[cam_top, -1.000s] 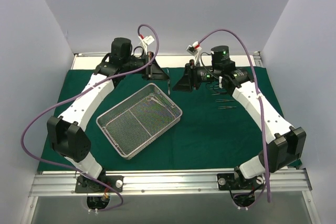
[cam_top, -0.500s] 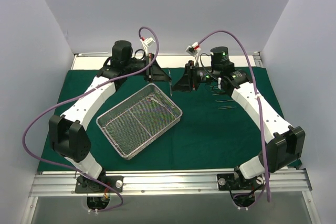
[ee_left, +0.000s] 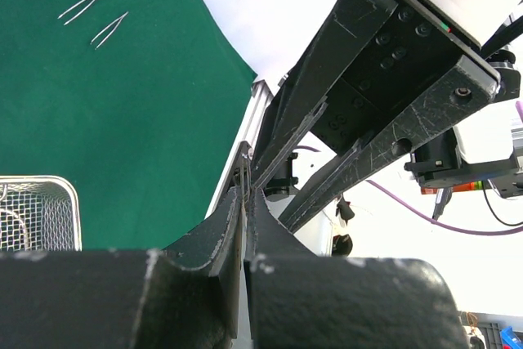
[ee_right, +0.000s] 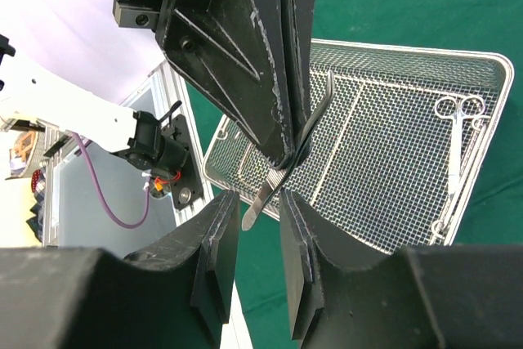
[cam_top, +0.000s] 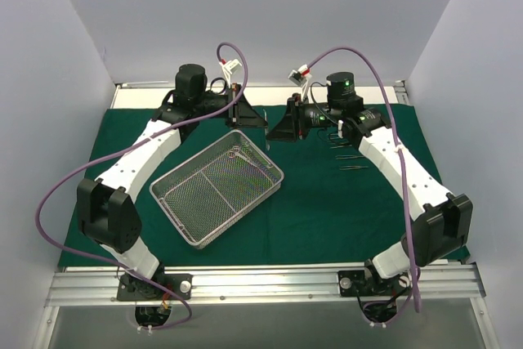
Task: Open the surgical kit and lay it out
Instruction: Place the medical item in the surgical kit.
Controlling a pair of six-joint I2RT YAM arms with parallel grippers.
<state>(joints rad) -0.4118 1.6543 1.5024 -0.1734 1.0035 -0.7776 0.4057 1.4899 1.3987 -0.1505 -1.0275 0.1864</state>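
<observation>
Jaws of left gripper (ee_right: 288,151) clamp steel instrument (ee_right: 263,194); right gripper (ee_right: 256,208) straddles it, ajar

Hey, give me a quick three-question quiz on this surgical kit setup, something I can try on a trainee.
1. True or false: the mesh tray sits on the green cloth.
2. What lies in the tray? A) a ring-handled tool B) a roll of gauze C) a syringe
3. Which gripper is clamped on the thin steel tool?

Key:
1. True.
2. A.
3. The left gripper. The right gripper has its fingers open on either side of the tool's tip.
</observation>
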